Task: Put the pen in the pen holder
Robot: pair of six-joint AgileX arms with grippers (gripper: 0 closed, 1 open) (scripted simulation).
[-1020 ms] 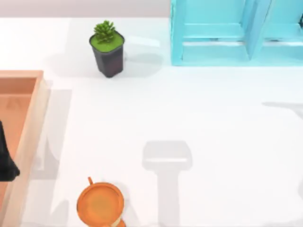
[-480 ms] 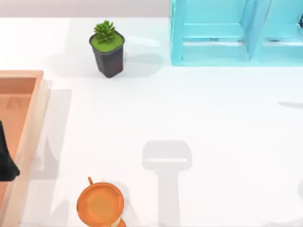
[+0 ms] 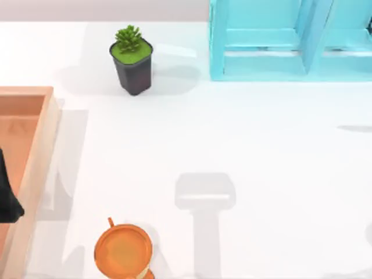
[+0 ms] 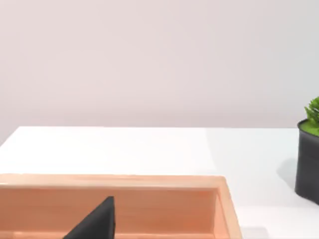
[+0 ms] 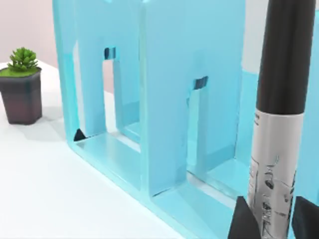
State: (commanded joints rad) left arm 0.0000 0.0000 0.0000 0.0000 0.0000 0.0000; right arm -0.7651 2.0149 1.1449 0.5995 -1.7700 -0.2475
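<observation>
The pen stands upright in the right wrist view, with a black upper part and a clear, silvery barrel below. My right gripper is shut on the barrel, one dark finger on each side. Close behind it is the cyan pen holder, with tall open compartments. From above, the pen holder sits at the table's far right. My left gripper is parked at the left edge over the wooden tray.
A wooden tray lies along the left side. A small potted plant stands at the far left-centre, and an orange cup sits at the near edge. The white table lies bare between them.
The arm shadow on the table's right edge has drawn back toward the right. The left arm, plant, cup and pen holder have not moved.
</observation>
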